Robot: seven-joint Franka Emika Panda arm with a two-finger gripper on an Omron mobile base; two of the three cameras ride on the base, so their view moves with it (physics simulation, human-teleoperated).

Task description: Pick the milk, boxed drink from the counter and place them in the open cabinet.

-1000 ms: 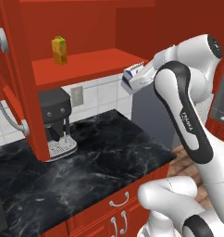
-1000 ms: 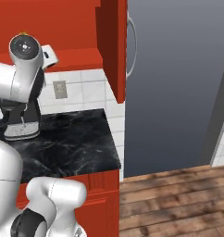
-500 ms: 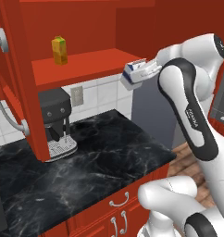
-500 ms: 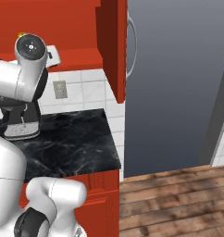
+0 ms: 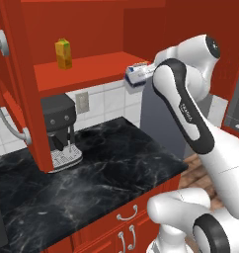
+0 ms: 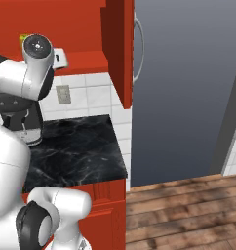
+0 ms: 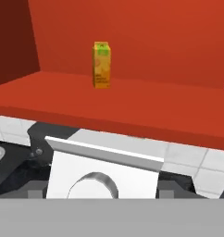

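The milk [image 5: 137, 75] was gripped in the gripper [image 5: 141, 76], held at the right front edge of the open cabinet [image 5: 87, 69] shelf. The boxed drink [image 5: 63, 54] was seen upright, far left on that shelf, above the counter [image 5: 92, 173].

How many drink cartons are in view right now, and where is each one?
2. The boxed drink stands upright on the cabinet shelf. The milk is held in the claw at the shelf's front edge. Others may be hidden.

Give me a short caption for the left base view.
Robot arm holds the milk in its gripper at the open cabinet's shelf, where the boxed drink stands.
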